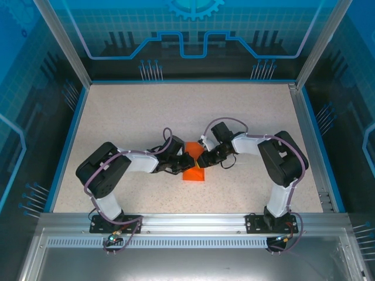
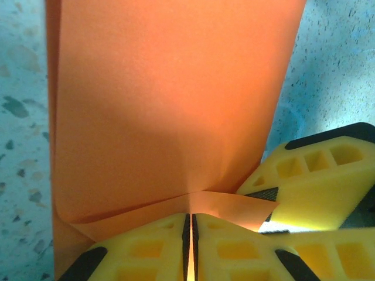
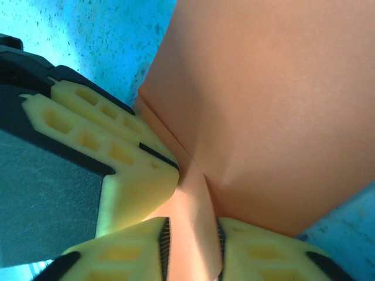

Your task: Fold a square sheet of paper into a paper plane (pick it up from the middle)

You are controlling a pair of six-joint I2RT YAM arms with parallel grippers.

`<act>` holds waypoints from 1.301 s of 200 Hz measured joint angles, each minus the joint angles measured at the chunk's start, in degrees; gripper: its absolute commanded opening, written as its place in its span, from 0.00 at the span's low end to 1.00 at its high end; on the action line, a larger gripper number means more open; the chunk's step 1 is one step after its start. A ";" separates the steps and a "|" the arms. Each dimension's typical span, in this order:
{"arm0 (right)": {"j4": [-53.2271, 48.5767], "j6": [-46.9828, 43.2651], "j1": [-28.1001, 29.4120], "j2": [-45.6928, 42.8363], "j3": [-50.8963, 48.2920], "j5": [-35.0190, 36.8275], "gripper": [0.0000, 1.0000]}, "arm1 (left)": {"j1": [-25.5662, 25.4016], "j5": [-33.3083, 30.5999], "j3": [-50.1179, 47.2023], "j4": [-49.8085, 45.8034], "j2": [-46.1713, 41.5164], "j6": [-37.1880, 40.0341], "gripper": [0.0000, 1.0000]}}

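A thin, bright orange, creased sheet of paper (image 1: 194,174) is at the middle of the speckled beige counter (image 1: 176,111), between the two arms. The left fingers (image 2: 146,249) are pressed narrowly together, pinching the sheet's folded edge. The right fingers (image 3: 263,252) stand slightly parted, with a ridge of the paper running between them.

Square sheet of paper (image 1: 194,174): middle hidden under left gripper (image 1: 183,163), right gripper (image 1: 205,158).
Sheet edges, wrist views: cut off by frame.

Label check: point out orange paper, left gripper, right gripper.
orange paper (image 1: 194,174), top view, near part.
left gripper (image 2: 190,218), left wrist view, between fingertips.
right gripper (image 3: 191,231), right wrist view, between fingertips.
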 measured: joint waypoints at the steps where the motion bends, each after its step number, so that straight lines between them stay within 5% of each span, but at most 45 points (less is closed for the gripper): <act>1: 0.00 -0.09 0.00 -0.13 -0.04 0.07 0.35 | 0.00 -0.02 0.00 0.00 0.00 0.00 0.13; 26: 0.04 1.86 0.00 -7.78 -2.69 2.56 0.38 | -0.15 -0.39 -0.04 0.17 0.00 0.00 0.13; 63: 1.44 5.49 1.20 -16.15 -6.12 2.47 0.23 | -0.15 -0.39 -0.04 0.17 0.00 0.00 0.13; 118: 2.29 9.51 8.24 -15.82 -7.89 2.14 0.16 | -0.15 -0.39 -0.04 0.15 0.00 0.02 0.13; 260: 4.87 16.61 8.79 -9.84 -7.87 3.15 0.15 | -0.15 -0.42 -0.04 0.13 0.00 0.04 0.13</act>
